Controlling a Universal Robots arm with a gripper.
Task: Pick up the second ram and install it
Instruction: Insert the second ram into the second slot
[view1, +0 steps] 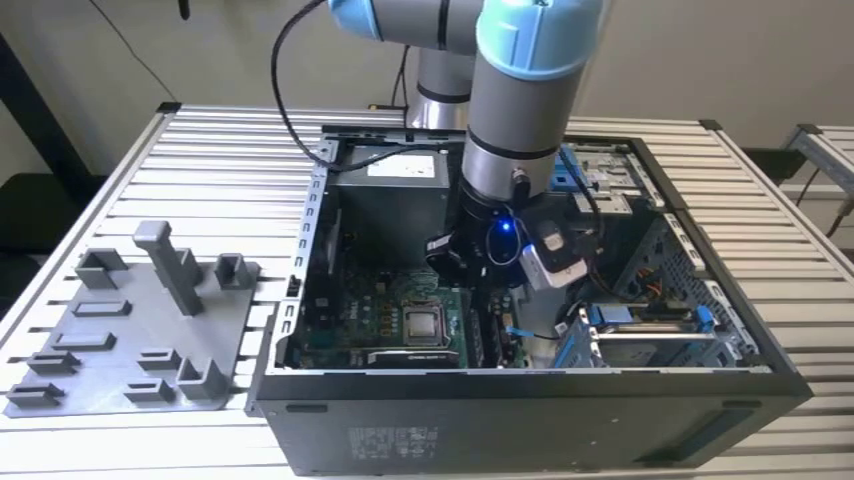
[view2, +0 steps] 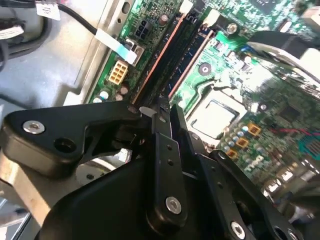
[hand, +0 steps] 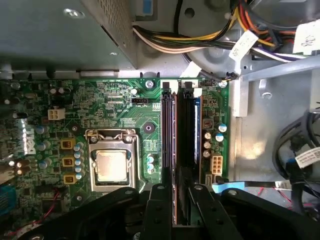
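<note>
End effector (hand: 175, 200) over second ram (hand: 186, 135), slots tight

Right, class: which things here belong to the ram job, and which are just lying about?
Job: second ram, hand, motherboard.
Lying about: grey tray, cables.

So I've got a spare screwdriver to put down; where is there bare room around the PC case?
The slatted table is bare behind the grey tray, on the exterior view's left of the case, and along the case's far right edge. Inside the case it is crowded: the arm and gripper sit over the ram, with the motherboard and cables around them.
</note>
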